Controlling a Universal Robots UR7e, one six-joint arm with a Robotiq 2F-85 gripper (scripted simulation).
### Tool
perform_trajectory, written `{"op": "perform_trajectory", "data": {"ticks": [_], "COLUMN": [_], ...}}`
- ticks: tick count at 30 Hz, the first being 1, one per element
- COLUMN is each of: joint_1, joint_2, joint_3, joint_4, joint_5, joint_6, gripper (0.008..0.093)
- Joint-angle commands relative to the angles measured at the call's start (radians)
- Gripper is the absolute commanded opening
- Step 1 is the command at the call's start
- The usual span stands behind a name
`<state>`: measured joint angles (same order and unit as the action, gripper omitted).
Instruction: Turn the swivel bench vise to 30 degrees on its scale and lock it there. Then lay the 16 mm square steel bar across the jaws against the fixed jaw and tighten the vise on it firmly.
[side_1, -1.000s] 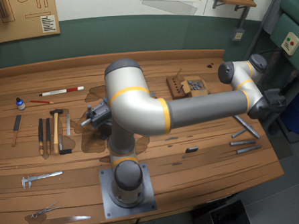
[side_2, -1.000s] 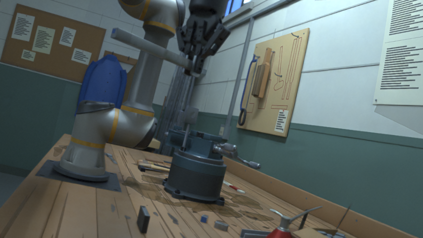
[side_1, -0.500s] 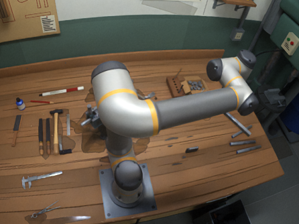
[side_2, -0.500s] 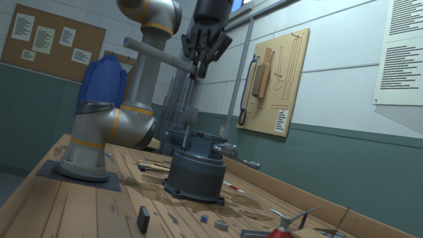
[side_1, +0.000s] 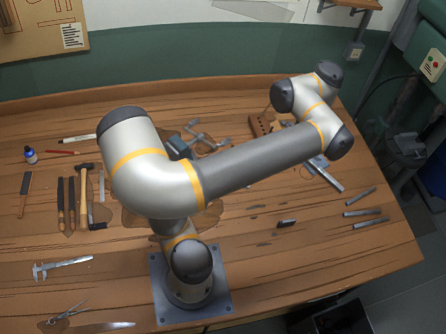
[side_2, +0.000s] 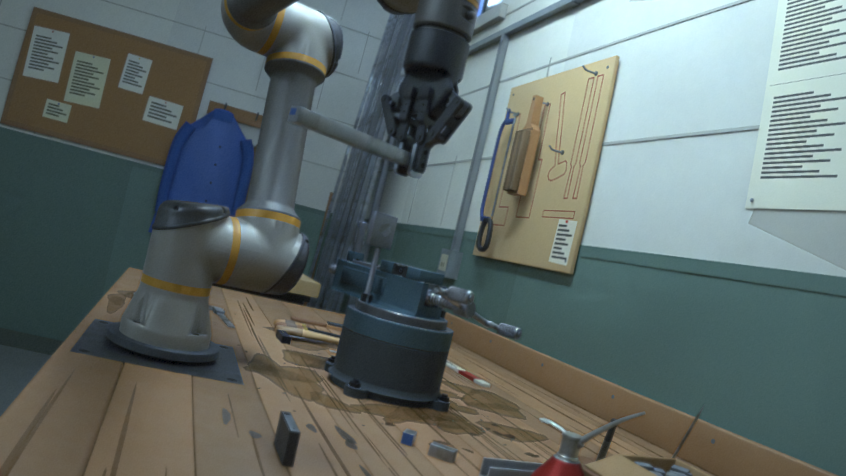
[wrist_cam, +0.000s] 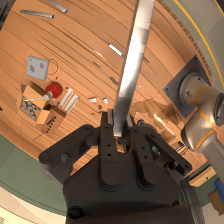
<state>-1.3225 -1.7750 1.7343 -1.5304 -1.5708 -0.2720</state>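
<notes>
The swivel bench vise (side_1: 179, 145) is mostly hidden behind my arm in the side camera; the second side camera shows its round blue-grey base (side_2: 393, 349) and jaws near the bench's back rail. High above the bench my gripper (side_2: 414, 160) is closed on one end of the square steel bar (side_2: 349, 135), which sticks out level toward the bench's front right. In the wrist camera the bar (wrist_cam: 131, 68) runs away from the fingers (wrist_cam: 119, 121) over the bench top.
A cardboard box of small parts (wrist_cam: 31, 107) and a red oil can (wrist_cam: 53, 89) sit near the bench's end. Several other steel bars (side_1: 362, 210) lie at the right side. Hand tools (side_1: 70, 197) lie at the left, and my base plate (side_1: 190, 285) is at the front edge.
</notes>
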Motion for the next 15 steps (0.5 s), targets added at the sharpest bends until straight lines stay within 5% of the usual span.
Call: {"op": "perform_trajectory", "data": {"ticks": [1, 15], "joint_1": [0.014, 0.295], "joint_2": [-0.01, -0.115], "joint_3": [0.005, 0.081], "joint_4": [0.0, 0.031], "joint_5": [-0.001, -0.001], "joint_6": [0.014, 0.295], "gripper": [0.008, 0.008]}}
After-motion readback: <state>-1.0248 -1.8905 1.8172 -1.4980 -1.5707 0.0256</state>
